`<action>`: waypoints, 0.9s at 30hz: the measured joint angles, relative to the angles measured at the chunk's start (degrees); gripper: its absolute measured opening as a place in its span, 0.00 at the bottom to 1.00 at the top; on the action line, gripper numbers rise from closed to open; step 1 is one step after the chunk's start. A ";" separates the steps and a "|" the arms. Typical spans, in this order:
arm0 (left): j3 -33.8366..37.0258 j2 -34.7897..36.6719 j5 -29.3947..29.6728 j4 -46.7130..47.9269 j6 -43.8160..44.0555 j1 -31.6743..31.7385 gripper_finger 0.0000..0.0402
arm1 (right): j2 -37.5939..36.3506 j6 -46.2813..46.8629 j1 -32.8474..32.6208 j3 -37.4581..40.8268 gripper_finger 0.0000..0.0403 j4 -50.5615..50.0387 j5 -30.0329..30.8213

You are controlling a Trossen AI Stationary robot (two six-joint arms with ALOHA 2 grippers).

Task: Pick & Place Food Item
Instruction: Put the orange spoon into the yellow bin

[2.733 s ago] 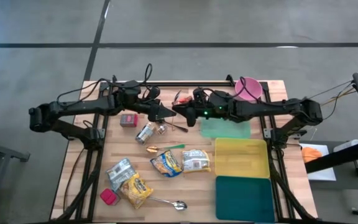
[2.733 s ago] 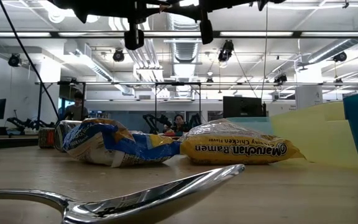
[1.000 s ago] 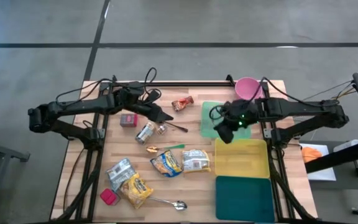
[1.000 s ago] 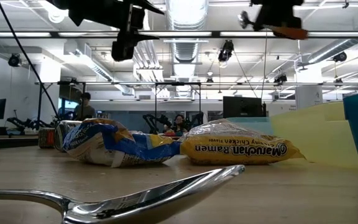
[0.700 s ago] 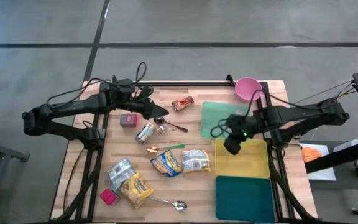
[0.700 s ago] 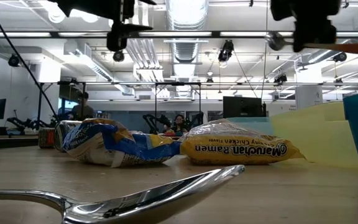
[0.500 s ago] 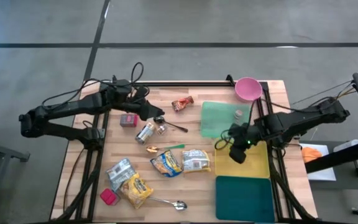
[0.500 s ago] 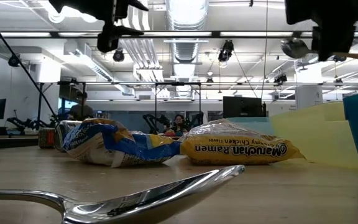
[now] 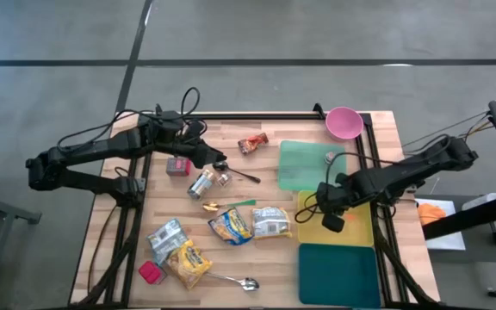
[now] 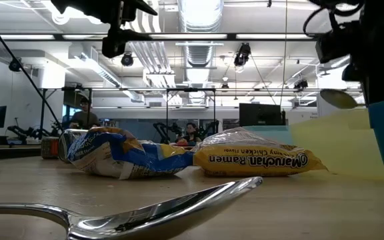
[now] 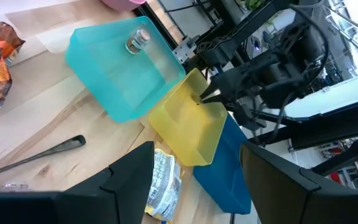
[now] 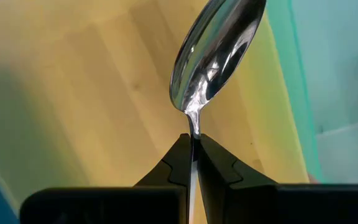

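Observation:
My right gripper (image 9: 332,220) points down over the yellow bin (image 9: 356,232), shut on a metal spoon (image 12: 219,50). The low view shows the spoon's bowl (image 10: 339,99) just above that bin's rim. My left gripper (image 9: 216,160) hovers open over the table's far left part, above a dark spoon's bowl; nothing is between its fingers (image 11: 129,186). Food packs lie on the wood: two ramen packs (image 9: 271,221), a chips bag (image 9: 231,227), an orange pouch (image 9: 253,143). My right gripper pinches the spoon's thin handle just behind the bowl's neck (image 12: 194,140) between its two fingertips. The fingers come from above, pointing down, and cross the handle. The bowl sticks out past the fingertips, clear of the yellow bin's floor (image 12: 92,81).
A pale green bin (image 9: 300,176) with a small jar (image 9: 330,158) stands beyond the yellow one, a dark teal bin (image 9: 338,275) nearer. A pink bowl (image 9: 344,122) sits far right. Cans (image 9: 201,182), more spoons (image 9: 231,280) and packs (image 9: 166,234) lie left.
My right gripper has carried the spoon from over the table's far middle toward the table's near edge and down over the yellow bin, tipping to point straight down. My left gripper has drawn back a little toward the table's left edge and opened.

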State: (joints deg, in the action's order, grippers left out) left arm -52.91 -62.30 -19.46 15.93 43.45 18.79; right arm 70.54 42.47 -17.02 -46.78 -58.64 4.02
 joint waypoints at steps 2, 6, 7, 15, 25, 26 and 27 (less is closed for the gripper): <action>0.01 0.00 0.00 0.29 0.01 0.00 0.60 | 1.08 -0.01 0.00 0.52 0.03 1.69 0.03; 0.01 0.00 0.00 0.43 0.01 0.00 0.60 | 3.83 -1.62 0.02 0.96 0.03 4.47 0.01; 0.01 0.00 0.00 0.41 0.03 0.00 0.60 | 4.68 -2.51 0.02 1.00 0.03 5.10 0.03; 0.01 0.00 0.00 0.41 0.03 0.00 0.60 | 12.22 -10.23 0.05 1.10 0.03 6.06 2.06; 0.00 0.00 -0.02 0.56 0.05 0.00 0.60 | 19.07 -14.22 0.69 1.11 0.03 9.75 3.99; 0.00 0.00 -0.02 0.68 0.04 0.00 0.60 | 19.52 -14.22 0.79 1.14 0.03 9.83 4.24; -0.01 0.00 -0.02 0.71 0.05 0.00 0.60 | 19.94 -14.26 0.81 1.20 0.03 10.01 4.58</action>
State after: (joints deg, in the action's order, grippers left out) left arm -52.92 -62.30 -19.49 16.64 43.51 18.79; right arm 90.47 28.21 -16.21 -45.59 -48.63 8.60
